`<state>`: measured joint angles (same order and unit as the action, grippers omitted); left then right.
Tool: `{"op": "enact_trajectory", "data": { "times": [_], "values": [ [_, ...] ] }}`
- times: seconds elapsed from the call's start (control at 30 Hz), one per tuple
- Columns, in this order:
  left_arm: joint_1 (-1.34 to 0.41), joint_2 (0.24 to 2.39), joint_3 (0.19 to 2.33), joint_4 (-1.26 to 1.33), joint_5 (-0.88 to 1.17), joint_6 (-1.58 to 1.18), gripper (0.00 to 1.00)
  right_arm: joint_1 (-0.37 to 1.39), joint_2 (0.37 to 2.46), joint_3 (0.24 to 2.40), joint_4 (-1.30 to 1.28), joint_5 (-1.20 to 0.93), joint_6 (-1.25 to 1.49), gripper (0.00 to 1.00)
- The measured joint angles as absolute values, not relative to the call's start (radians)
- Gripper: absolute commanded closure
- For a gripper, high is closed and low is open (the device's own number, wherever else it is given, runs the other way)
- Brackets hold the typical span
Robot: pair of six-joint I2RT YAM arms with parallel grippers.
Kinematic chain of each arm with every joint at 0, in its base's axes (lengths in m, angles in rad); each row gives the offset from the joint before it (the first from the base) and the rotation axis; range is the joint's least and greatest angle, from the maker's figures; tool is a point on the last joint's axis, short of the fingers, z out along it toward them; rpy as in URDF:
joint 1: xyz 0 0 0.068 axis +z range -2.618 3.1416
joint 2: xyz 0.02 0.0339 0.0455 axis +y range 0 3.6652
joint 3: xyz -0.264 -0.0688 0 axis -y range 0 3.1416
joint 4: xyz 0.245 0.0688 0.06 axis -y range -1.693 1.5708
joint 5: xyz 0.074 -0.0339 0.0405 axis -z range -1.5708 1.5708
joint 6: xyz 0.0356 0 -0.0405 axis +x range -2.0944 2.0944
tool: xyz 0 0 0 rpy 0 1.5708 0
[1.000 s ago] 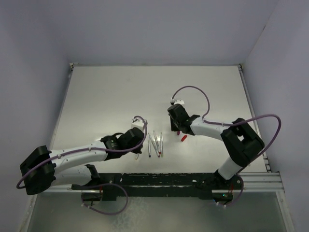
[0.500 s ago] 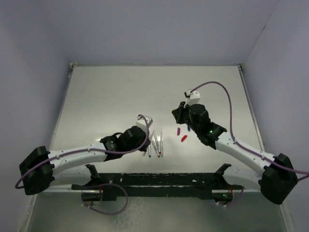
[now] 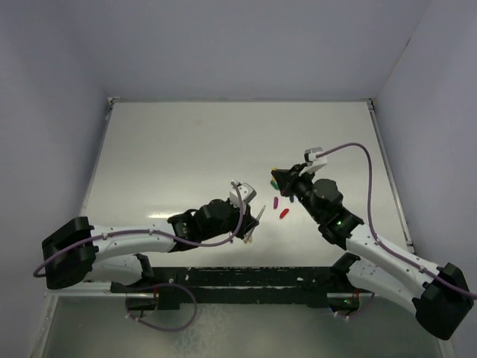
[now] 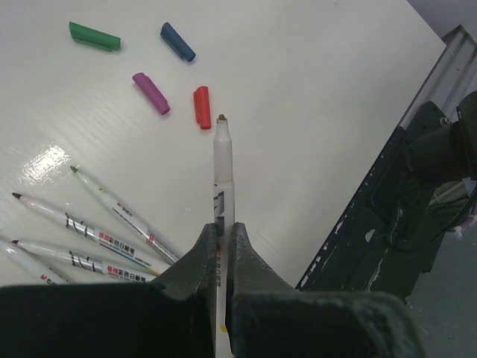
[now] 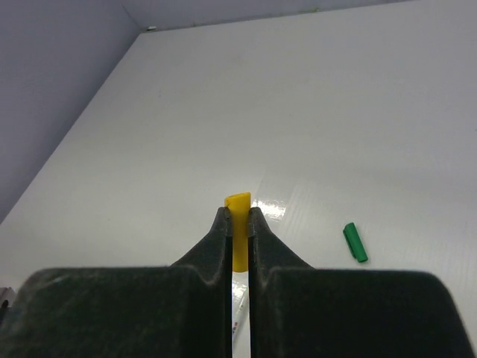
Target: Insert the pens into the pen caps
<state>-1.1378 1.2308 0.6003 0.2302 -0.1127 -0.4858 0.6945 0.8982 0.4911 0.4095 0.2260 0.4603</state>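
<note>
My left gripper [image 4: 223, 227] is shut on a white pen [image 4: 223, 160]. The pen's brownish tip points at the red cap [image 4: 201, 107]. The purple cap [image 4: 151, 93], blue cap [image 4: 177, 42] and green cap [image 4: 95, 36] lie beyond it. Several other pens [image 4: 112, 216] lie on the table at the left. My right gripper [image 5: 238, 211] is shut on the yellow cap [image 5: 238, 203] and holds it above the table. The green cap [image 5: 355, 242] lies below it to the right. In the top view the left gripper [image 3: 252, 214] and right gripper [image 3: 281, 177] face each other across the purple cap [image 3: 276, 202] and red cap [image 3: 284, 214].
The black rail [image 3: 246, 277] with the arm bases runs along the table's near edge, and also shows in the left wrist view [image 4: 417, 186]. Purple-grey walls close the table's back and sides.
My left gripper has lifted a pen and carried it right, towards the caps. My right arm has risen from the caps holding the yellow cap and turned its gripper.
</note>
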Motion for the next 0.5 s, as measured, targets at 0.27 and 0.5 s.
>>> {"op": "enact_trajectory", "data": {
  "times": [0.27,0.5],
  "values": [
    [-1.197,1.262,0.601,0.301,-0.113,-0.486,1.0,0.695,0.78,0.419,0.493,0.252,0.463,1.0],
    [-1.222,1.262,0.605,0.356,-0.121,-0.488,1.0,0.694,0.719,0.355,0.553,0.25,0.474,1.0]
  ]
}}
